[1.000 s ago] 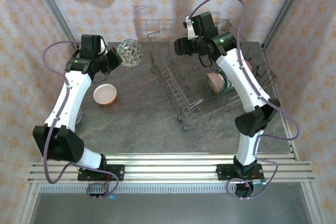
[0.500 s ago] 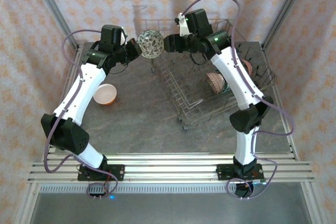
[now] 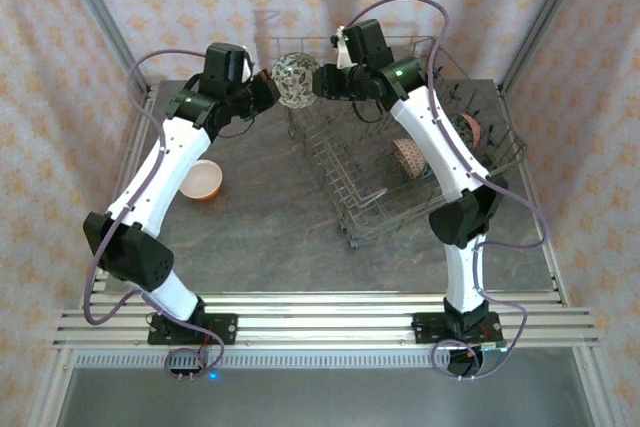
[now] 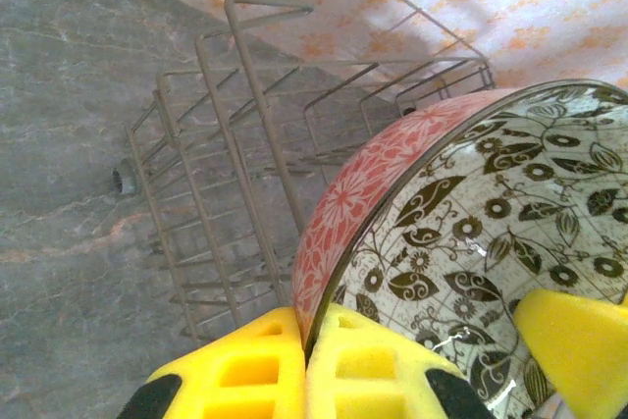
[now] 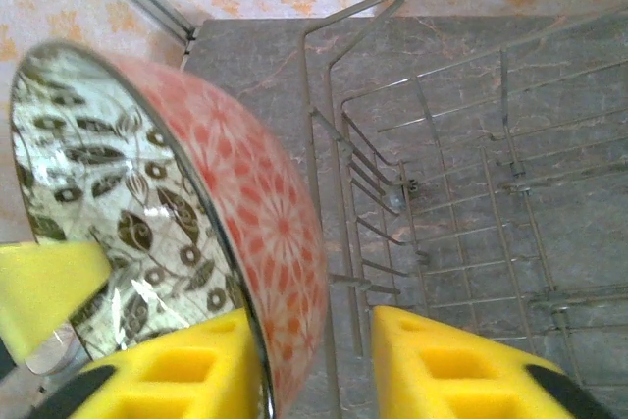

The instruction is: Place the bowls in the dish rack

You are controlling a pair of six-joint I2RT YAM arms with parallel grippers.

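Bowls: one patterned bowl point(image 3: 293, 82) aloft, one orange bowl point(image 3: 201, 179), two racked bowls point(image 3: 408, 155) point(image 3: 468, 129).

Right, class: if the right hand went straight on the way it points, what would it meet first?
The patterned bowl, whose rim sits inside the right hand; beyond it, probably the left hand.

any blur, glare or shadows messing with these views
Top external: sharp and evenly lit, arm shadows on the back wall above the rack. Left wrist: bowl crisp, yellow pads at the bottom edge slightly soft. Right wrist: pale sheen on the bowl's inside near the pads, rack wires sharp.
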